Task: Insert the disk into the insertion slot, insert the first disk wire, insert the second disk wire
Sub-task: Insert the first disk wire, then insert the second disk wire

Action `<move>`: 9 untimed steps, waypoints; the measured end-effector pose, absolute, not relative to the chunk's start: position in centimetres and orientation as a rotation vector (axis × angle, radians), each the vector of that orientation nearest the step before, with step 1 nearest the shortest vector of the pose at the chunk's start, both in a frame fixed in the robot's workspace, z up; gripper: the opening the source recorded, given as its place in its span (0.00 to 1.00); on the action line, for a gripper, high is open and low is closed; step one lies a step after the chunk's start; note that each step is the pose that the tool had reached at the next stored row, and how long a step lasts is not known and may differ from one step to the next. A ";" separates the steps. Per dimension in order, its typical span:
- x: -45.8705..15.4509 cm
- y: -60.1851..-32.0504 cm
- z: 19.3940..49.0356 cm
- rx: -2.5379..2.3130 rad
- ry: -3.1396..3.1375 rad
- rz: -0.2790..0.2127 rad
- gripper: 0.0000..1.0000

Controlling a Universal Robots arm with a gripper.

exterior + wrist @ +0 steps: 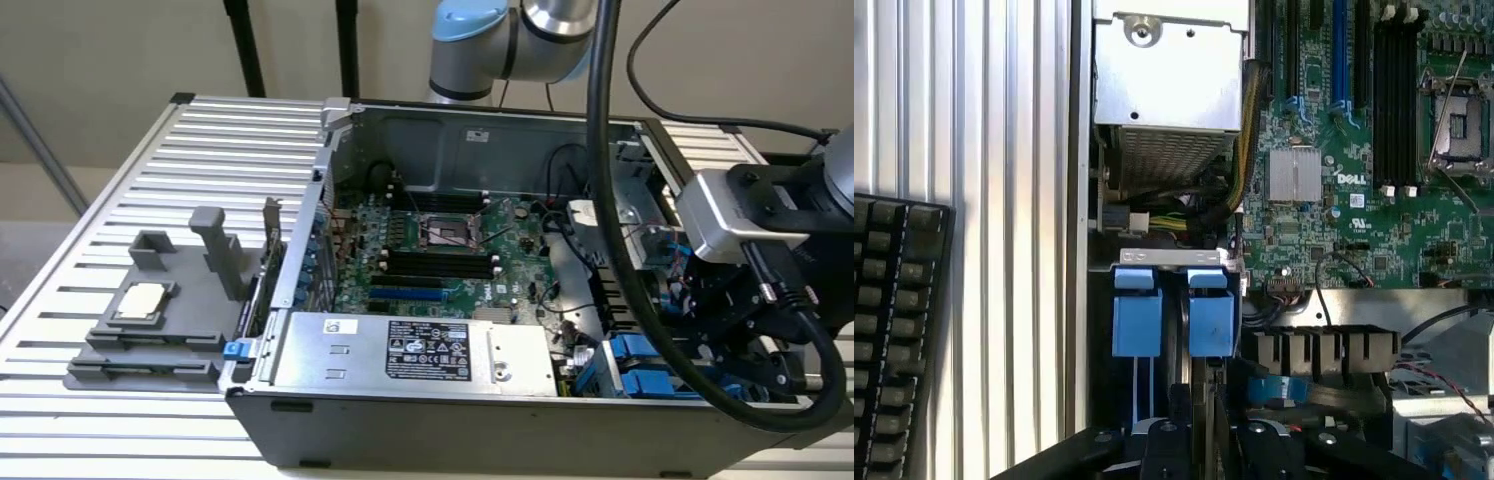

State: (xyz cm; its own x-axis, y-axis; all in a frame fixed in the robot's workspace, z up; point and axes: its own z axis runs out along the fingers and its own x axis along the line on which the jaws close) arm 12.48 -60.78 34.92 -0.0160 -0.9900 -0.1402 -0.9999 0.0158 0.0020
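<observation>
**Disk (1211, 322) in insertion slot (1176, 262), gripper (1199, 400) close over it**

Looks seated in slot, blue carrier ends showing, body mostly hidden. Slot in case corner, just beside power supply box (1169, 75), near green motherboard (1354, 200). Gripper right at blue tabs; open or closed: cannot tell. Case on slatted table (160, 440).

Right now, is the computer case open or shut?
Open: the computer case has no side cover, so the motherboard and power supply lie exposed.
</observation>
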 end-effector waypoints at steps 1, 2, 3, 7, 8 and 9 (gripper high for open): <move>12.5 -60.8 34.9 -2.132 2.166 0.152 0.25; 12.5 -60.8 34.9 -2.132 2.166 0.152 0.25; 12.5 -60.8 34.9 -2.132 2.166 0.152 0.25; 12.5 -60.8 34.9 -2.132 2.166 0.152 0.25; 12.5 -60.8 34.9 -2.132 2.166 0.152 0.25; 12.5 -60.8 34.9 -2.132 2.166 0.152 0.25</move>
State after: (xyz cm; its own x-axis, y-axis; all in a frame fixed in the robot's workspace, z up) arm 12.48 -60.77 34.92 -0.0158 -0.9900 -0.1403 -0.9999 0.0157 0.0019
